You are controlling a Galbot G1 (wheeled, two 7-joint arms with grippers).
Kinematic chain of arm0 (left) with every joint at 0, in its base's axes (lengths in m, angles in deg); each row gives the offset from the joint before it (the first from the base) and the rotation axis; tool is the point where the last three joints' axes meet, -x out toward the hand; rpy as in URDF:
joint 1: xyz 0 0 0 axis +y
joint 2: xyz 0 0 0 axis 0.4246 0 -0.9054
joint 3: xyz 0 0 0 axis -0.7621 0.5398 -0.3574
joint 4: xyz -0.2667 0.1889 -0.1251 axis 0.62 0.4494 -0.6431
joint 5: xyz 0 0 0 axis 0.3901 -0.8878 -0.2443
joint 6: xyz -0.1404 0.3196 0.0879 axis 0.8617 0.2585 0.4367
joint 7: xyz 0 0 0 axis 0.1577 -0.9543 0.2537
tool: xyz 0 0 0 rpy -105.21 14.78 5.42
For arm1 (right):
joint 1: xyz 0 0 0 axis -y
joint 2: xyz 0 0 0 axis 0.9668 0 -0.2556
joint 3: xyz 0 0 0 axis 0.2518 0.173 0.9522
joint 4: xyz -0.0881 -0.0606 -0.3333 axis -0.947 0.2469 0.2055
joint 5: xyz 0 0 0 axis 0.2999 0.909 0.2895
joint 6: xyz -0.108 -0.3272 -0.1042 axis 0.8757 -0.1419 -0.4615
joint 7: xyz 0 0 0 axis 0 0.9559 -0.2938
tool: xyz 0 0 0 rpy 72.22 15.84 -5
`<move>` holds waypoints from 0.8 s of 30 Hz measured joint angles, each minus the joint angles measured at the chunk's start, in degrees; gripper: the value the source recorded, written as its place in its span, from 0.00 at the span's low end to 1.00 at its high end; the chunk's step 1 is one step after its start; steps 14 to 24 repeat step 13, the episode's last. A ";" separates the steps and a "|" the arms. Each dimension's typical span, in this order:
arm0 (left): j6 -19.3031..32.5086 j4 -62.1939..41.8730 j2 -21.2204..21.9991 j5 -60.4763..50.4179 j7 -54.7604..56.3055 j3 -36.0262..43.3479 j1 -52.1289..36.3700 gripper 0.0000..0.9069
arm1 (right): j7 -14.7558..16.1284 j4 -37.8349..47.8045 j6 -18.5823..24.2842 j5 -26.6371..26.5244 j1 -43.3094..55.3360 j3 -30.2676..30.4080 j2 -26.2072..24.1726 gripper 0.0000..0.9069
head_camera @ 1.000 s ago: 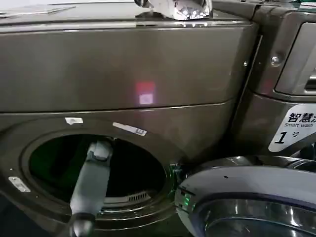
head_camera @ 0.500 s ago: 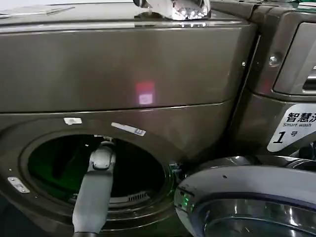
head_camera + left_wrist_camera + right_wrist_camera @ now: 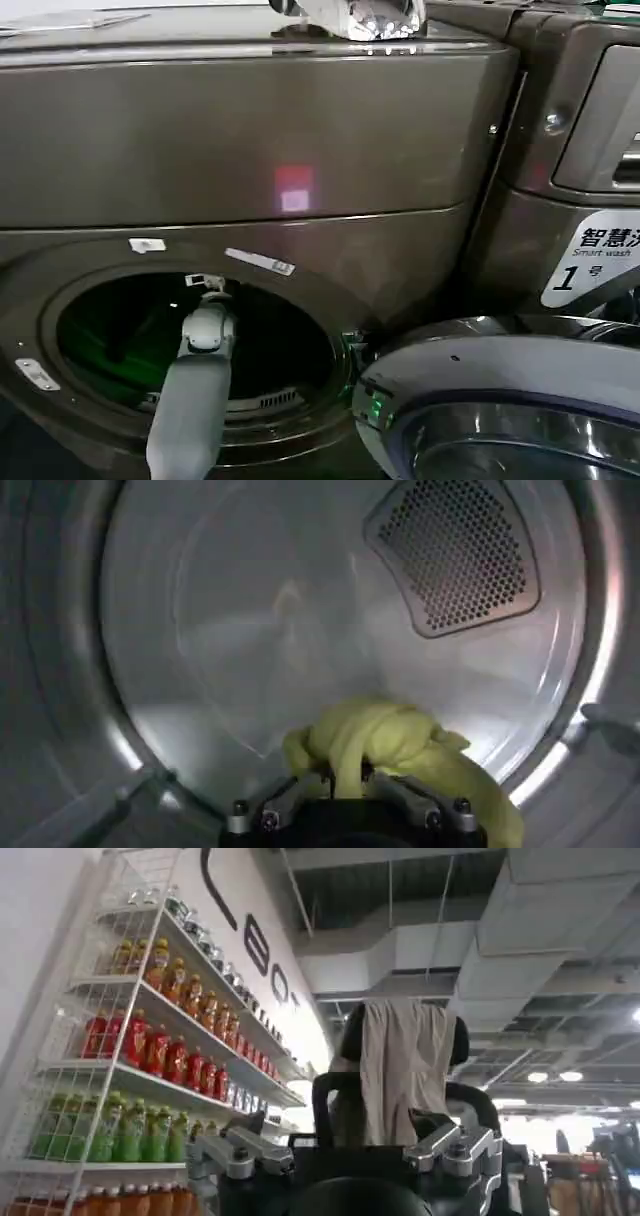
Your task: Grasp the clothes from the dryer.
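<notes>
The large bronze-grey front-loading dryer [image 3: 250,150] with its plain top panel stands with its round porthole open, the glass-and-chrome door [image 3: 500,410] swung out on the robot's right. The grey left arm [image 3: 195,390] reaches up through the porthole into the dark drum. In the left wrist view, the left hand [image 3: 345,780] sits inside the shiny steel drum [image 3: 200,660], its fingers closed in on the small bundle of soft yellow-green clothes [image 3: 385,740]. The fabric bulges out past the fingertips and drapes over one side of the hand, low in the drum below the perforated metal vent panel [image 3: 455,555] on the back wall.

A white label with Chinese text and "1" [image 3: 595,258] sits on the neighbouring machine to the right. The right hand [image 3: 345,1148] points up toward a ceiling, beside a white wire shelf of bottled drinks [image 3: 130,1058]; its fingers stand apart, holding nothing.
</notes>
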 measured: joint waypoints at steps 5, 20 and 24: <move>-0.01 0.02 0.11 0.62 0.43 0.02 0.02 0.00 | -0.58 -0.30 -0.99 -0.38 0.11 -0.16 -0.02 1.00; -0.09 -0.19 0.25 1.15 0.62 0.14 0.09 0.00 | -1.18 -0.49 -1.65 -0.63 0.07 -0.51 -0.02 1.00; -0.09 -0.19 0.25 1.15 0.62 0.14 0.09 0.00 | -1.18 -0.49 -1.65 -0.63 0.07 -0.51 -0.02 1.00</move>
